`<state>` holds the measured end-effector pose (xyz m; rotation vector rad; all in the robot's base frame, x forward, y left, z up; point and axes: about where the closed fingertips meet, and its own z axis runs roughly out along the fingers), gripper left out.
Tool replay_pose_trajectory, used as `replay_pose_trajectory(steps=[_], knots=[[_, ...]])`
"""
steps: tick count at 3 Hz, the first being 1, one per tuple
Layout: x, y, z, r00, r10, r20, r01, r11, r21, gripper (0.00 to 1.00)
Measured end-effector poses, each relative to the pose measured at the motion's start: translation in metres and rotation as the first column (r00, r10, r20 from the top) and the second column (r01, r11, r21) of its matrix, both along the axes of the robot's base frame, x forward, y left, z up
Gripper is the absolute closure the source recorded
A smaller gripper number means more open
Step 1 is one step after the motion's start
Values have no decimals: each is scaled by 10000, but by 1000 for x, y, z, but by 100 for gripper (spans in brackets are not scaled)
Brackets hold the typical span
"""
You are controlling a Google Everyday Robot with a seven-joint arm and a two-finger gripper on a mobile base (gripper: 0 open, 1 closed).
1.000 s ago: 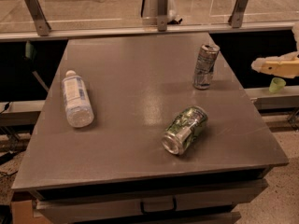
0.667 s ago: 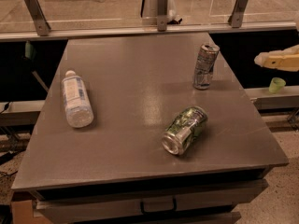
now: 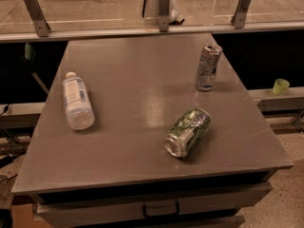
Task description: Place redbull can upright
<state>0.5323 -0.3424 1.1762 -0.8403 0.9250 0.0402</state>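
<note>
The redbull can [image 3: 208, 67], slim and silver with blue markings and a dented body, stands upright on the grey table [image 3: 142, 94] near its far right edge. Nothing touches it. My gripper is out of the camera view; no arm or finger shows anywhere in the frame.
A wider green-and-silver can [image 3: 187, 131] lies on its side at the front right of the table. A clear plastic bottle with a white cap [image 3: 76, 101] lies on its side at the left. A glass rail with metal posts [image 3: 164, 4] runs behind. A small green cup [image 3: 280, 85] sits on a ledge right.
The pale gripper at the right edge rose and drew off to the right, and is now gone from view. The cans and the bottle have not moved.
</note>
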Motion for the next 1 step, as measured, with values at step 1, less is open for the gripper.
replay_pose_trajectory(steps=[1], knots=[[1,0,-3,10000,-23,33,24,9999,-153,0]])
